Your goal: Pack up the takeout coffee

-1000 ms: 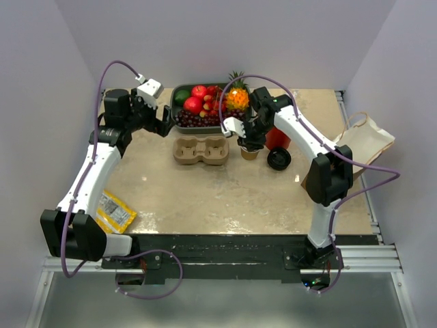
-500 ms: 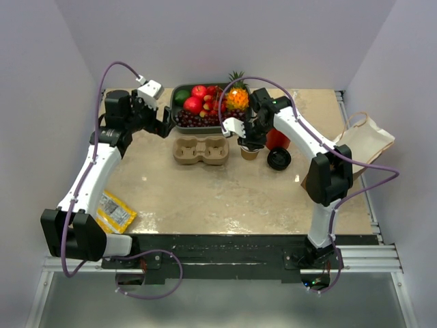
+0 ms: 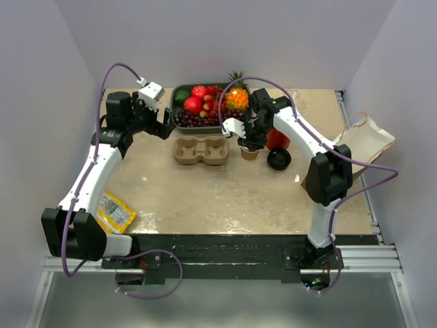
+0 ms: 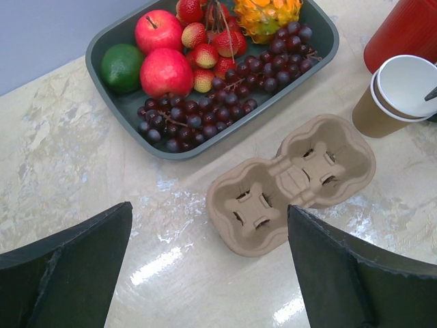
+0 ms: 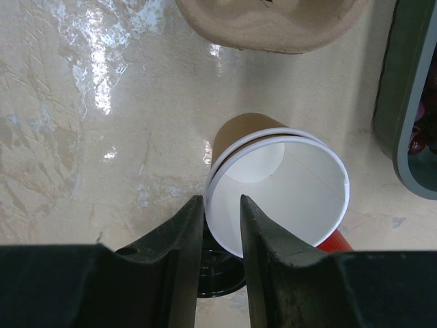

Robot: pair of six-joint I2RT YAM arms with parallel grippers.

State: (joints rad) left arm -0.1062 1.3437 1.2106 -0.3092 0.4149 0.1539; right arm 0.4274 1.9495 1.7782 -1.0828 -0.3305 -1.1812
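Finish closing your right claw [image 5: 220, 205] on the rims, then lift the paper cups [image 5: 273, 184] level and lower them straight into the carrier [image 4: 293, 181]; left claw [image 4: 208, 219] hangs spread.

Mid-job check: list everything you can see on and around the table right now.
Kraft-brown paper cups: two, nested, cream-white inside, lidless, right of carrier.
Round black plastic lid: one, on table right of cups.
Tall red cup: one, behind lid.
Tan two-hole cardboard carrier: one, empty, centre.
Dark grey tray: one, far edge, holding fruit.
Yellow packet: one, near left.
Brown paper bag: one, past right edge.
Beige table: one.
Left gripper: black, open, left of carrier.
Right gripper: black, straddling cup rims; still closing.
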